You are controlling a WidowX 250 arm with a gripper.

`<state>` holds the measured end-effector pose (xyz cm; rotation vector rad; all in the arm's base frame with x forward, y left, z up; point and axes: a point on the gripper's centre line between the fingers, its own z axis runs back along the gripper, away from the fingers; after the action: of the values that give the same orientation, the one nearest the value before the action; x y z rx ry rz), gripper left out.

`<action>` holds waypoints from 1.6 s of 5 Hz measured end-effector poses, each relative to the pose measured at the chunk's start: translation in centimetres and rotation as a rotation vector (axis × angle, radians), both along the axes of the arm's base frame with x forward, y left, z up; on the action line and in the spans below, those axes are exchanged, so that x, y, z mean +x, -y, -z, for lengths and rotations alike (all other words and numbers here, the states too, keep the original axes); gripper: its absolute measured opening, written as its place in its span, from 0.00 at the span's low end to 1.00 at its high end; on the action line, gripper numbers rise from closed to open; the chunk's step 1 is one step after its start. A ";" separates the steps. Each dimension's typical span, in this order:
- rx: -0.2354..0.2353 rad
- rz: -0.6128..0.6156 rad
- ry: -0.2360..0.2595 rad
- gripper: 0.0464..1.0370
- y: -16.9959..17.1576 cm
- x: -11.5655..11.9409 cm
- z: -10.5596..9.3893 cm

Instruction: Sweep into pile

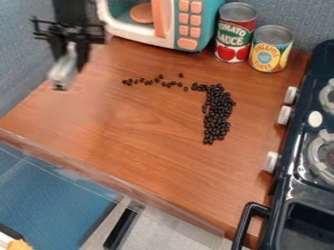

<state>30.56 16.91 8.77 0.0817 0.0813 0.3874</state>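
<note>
The black beans (219, 110) are spread on the counter (140, 132) to the right of the hand (70, 62), their thin trail stretched left from a denser cluster. The hand is partly open; whether it grips anything cannot be told.

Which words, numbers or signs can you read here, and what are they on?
"TOMATO SAUCE": red-and-green can.
"PINEAPPLE": yellow-and-blue can; the word below it is too small to read for certain.
Toy microwave buttons: any marks are too small to read.
I can make out no other text.
</note>
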 end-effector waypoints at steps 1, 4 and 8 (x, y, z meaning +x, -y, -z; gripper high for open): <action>0.196 0.040 0.032 0.34 -3.0 0.4 -0.1; 0.367 0.080 0.102 0.34 -5.5 1.8 2.7; 0.328 0.177 0.003 0.34 -6.6 4.9 5.4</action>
<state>35.45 23.46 3.36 0.4093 0.0069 0.2205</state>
